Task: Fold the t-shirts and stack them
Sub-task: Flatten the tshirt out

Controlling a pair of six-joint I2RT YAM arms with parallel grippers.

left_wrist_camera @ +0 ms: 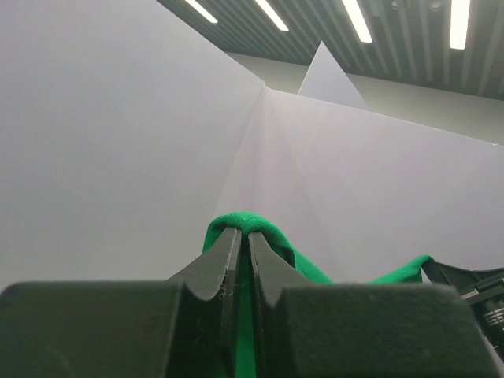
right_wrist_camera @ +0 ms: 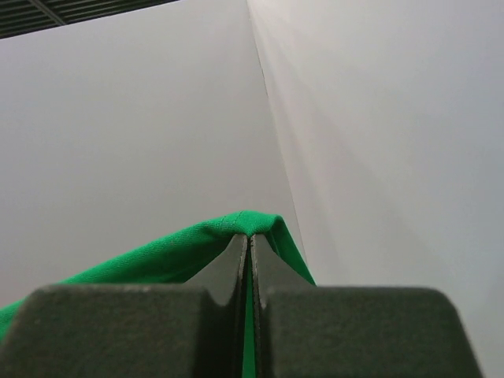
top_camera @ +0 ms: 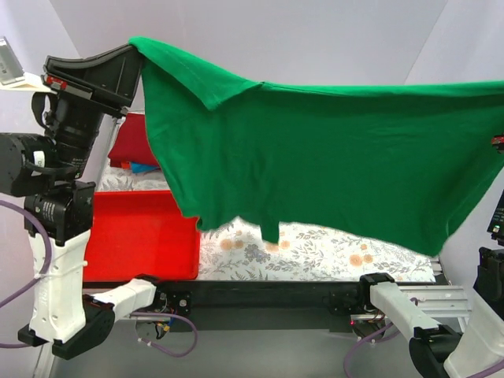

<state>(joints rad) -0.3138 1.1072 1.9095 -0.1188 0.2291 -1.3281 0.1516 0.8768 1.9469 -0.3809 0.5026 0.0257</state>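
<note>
The bright green t-shirt [top_camera: 315,157] hangs spread wide in the air above the table, stretched between both grippers. My left gripper [top_camera: 130,53] is raised at the upper left and is shut on the shirt's left top corner; in the left wrist view the gripper [left_wrist_camera: 244,232] pinches green cloth [left_wrist_camera: 303,264]. My right gripper [right_wrist_camera: 250,236] is shut on the other top corner [right_wrist_camera: 157,260]; it lies off the right edge of the top view. A dark red t-shirt [top_camera: 131,142] and a blue edge [top_camera: 143,167] show behind the hanging shirt at left.
A red plastic tray [top_camera: 142,236] stands at the left of the table. A floral cloth [top_camera: 315,252] covers the table under the hanging shirt. White walls close in the back and both sides. The arm bases [top_camera: 394,303] sit at the near edge.
</note>
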